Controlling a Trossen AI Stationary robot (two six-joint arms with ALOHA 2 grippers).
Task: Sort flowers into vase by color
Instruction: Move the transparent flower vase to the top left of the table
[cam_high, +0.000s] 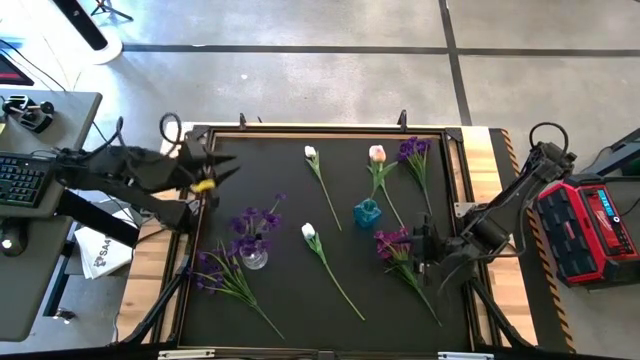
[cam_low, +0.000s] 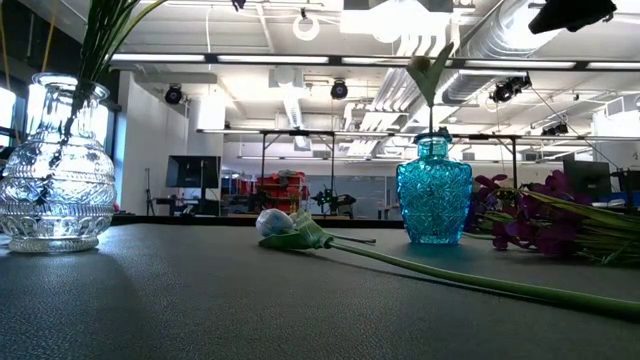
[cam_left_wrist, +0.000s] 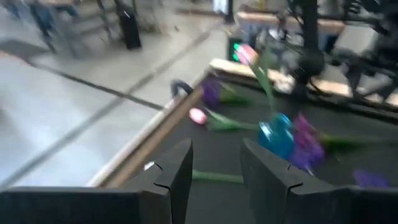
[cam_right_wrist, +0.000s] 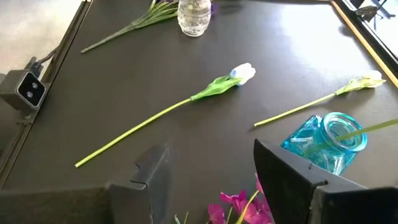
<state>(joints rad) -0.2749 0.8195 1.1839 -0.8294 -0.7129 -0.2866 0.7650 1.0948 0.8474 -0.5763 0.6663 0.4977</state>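
A clear glass vase (cam_high: 254, 256) holds purple sprigs (cam_high: 252, 222). A blue glass vase (cam_high: 367, 213) holds a pink tulip (cam_high: 377, 153). Two white tulips (cam_high: 310, 153) (cam_high: 308, 231) lie flat on the black mat, and so do purple sprigs at the far right (cam_high: 413, 150), near left (cam_high: 212, 272) and near right (cam_high: 393, 243). My left gripper (cam_high: 228, 168) is open and empty, raised over the mat's far left corner. My right gripper (cam_right_wrist: 211, 180) is open, raised over the mat, its fingers above the near-right sprig; I see no touch.
The black mat has a raised wooden frame (cam_high: 330, 130) around it. A desk with a keyboard (cam_high: 20, 180) stands off the table's left side, and a red case (cam_high: 585, 225) off its right. Bare mat lies along the near edge.
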